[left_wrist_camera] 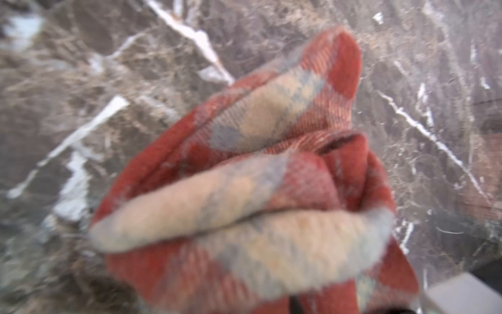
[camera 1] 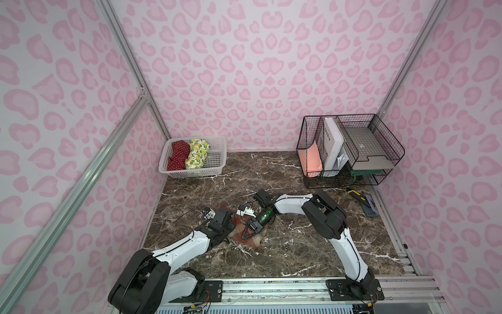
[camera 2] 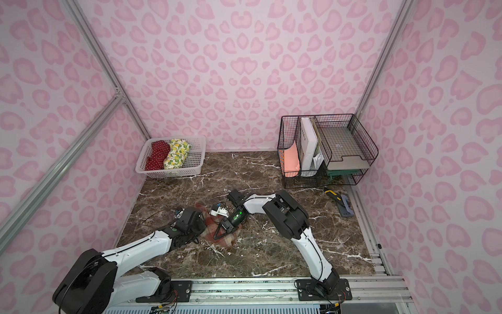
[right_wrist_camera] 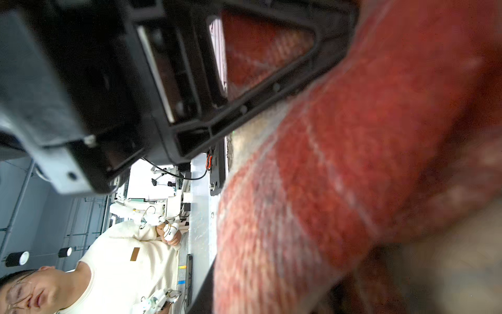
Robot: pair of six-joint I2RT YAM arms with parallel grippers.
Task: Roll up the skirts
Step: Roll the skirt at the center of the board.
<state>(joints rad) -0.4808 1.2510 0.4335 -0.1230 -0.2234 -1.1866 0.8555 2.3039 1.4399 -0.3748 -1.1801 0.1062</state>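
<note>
Top views: the plaid skirt point(camera 1: 248, 241) is lying bunched up on the brown worktop point(camera 1: 293, 250), near the front and a bit to the left, between the two arms.
Left wrist view: the plaid skirt point(left_wrist_camera: 258, 190) is filling the picture in thick, puffy folds, very close to the camera.
Left tool point(camera 1: 224, 220): it is squeezing tight on the left side of the plaid skirt.
Right tool point(camera 1: 245, 235): it is lying on top of the plaid skirt. One finger point(right_wrist_camera: 260, 99) is pressing against the cloth. I cannot tell how wide it is standing.
Far left corner: the white basket point(camera 1: 214, 163) is holding the red dotted skirt point(camera 1: 178, 156) and the lemon skirt point(camera 1: 197, 153), rolled up and touching side by side.
</note>
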